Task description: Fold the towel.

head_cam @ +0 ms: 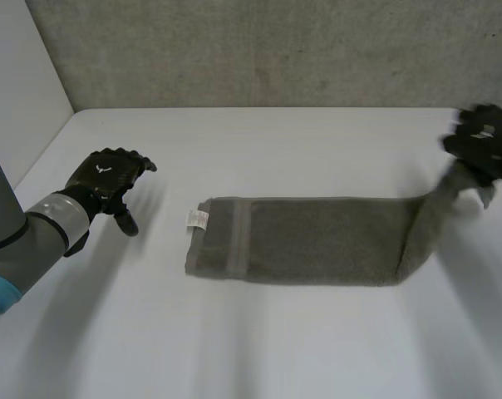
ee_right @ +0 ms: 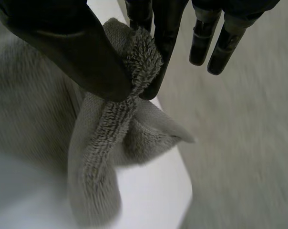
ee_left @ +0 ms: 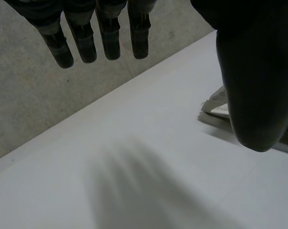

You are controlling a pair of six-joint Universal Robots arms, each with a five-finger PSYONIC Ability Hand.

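Note:
A grey-brown towel point(head_cam: 309, 239) lies as a long folded strip across the middle of the white table point(head_cam: 259, 341), with a white label point(head_cam: 197, 219) at its left end. My right hand point(head_cam: 482, 148) is raised at the far right and has the towel's right end pinched, so the cloth rises in a twisted strand to it. In the right wrist view the thumb point(ee_right: 82, 52) and a finger squeeze the towel's edge point(ee_right: 139, 62). My left hand point(head_cam: 108, 179) hovers left of the towel with straight fingers point(ee_left: 87, 45), holding nothing; the towel's labelled corner point(ee_left: 215, 102) lies beside its thumb.
A grey textured wall point(head_cam: 259, 50) runs behind the table's far edge. A pale side wall point(head_cam: 18, 91) stands at the left. My left forearm point(head_cam: 18, 241) reaches in over the table's left front.

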